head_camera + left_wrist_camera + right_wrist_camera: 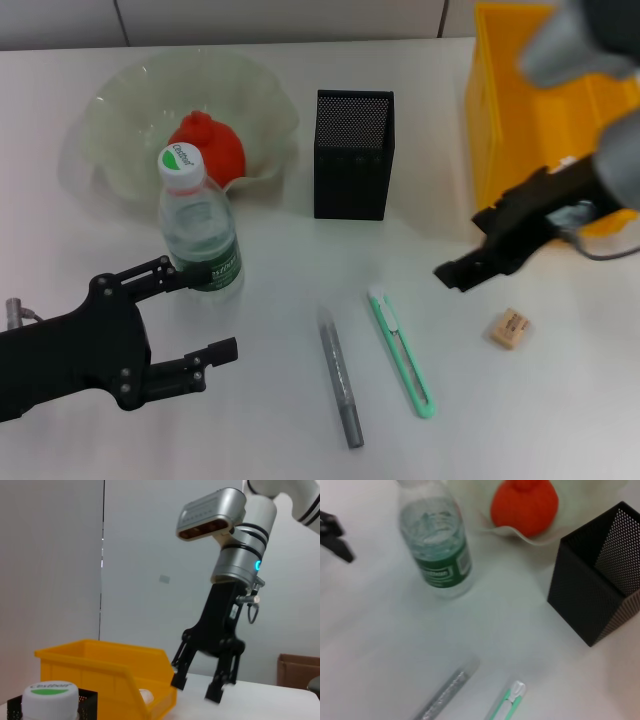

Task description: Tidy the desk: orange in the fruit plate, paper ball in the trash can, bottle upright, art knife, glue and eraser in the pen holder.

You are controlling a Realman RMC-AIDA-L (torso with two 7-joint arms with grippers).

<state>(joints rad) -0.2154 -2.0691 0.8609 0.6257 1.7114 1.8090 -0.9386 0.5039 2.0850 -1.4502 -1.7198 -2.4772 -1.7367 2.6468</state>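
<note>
In the head view, a white desk [270, 400] is seen from above. The orange [208, 142] lies inside the pale green fruit plate [120, 110] at the far left. The bottle [200, 228] stands upright just in front of the plate, its white cap on top. The black mesh pen holder [353, 155] stands near the middle, and the yellow trash can [520, 120] is placed at the far right. The grey glue [340, 375] and the mint-green art knife [401, 350] lie side by side on the desk, close but apart. The tan eraser [509, 328] lies to their right. The left gripper [200, 320] is held well above the desk at the near left, its jaws spread wide, the upper finger clear of the bottle. The right gripper [458, 275] is raised in front of the trash can, above the eraser.

In the left wrist view, the right gripper [197, 689] is shown hanging with its fingers parted and nothing between them. The trash can [110, 672], with a white object inside it, and the bottle cap are seen low down.

In the right wrist view, the bottle [436, 540], orange [524, 507], pen holder [592, 587], glue [445, 692] and the art knife [507, 705] tip are shown.
</note>
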